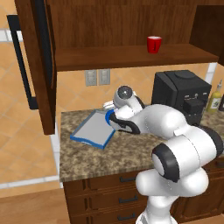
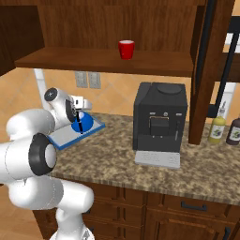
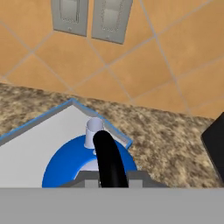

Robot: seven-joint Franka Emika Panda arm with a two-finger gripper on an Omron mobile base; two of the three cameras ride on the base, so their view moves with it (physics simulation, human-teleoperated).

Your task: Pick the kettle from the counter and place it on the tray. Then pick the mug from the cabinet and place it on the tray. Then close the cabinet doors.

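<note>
The blue kettle (image 3: 65, 166) is over the far right corner of the grey, blue-rimmed tray (image 3: 30, 144) on the granite counter (image 1: 109, 153). My gripper (image 3: 111, 179) comes down from above and is shut on the kettle's black arched handle. In the right base view the kettle (image 2: 79, 125) sits low against the tray (image 2: 63, 137), under the gripper (image 2: 80, 118); I cannot tell whether it touches. The red mug (image 1: 154, 44) (image 2: 126, 49) stands upright on the cabinet shelf (image 1: 131, 57). Both cabinet doors stand open: the left door (image 1: 37, 65) and the right door (image 2: 211, 65).
A large black coffee machine (image 1: 179, 94) (image 2: 159, 122) stands on the counter right of the tray. Two bottles (image 2: 216, 129) (image 2: 233, 131) stand at the far right. Wall outlets (image 3: 70, 15) are on the tiled wall behind the tray. My own arm hides part of the tray (image 1: 89, 131).
</note>
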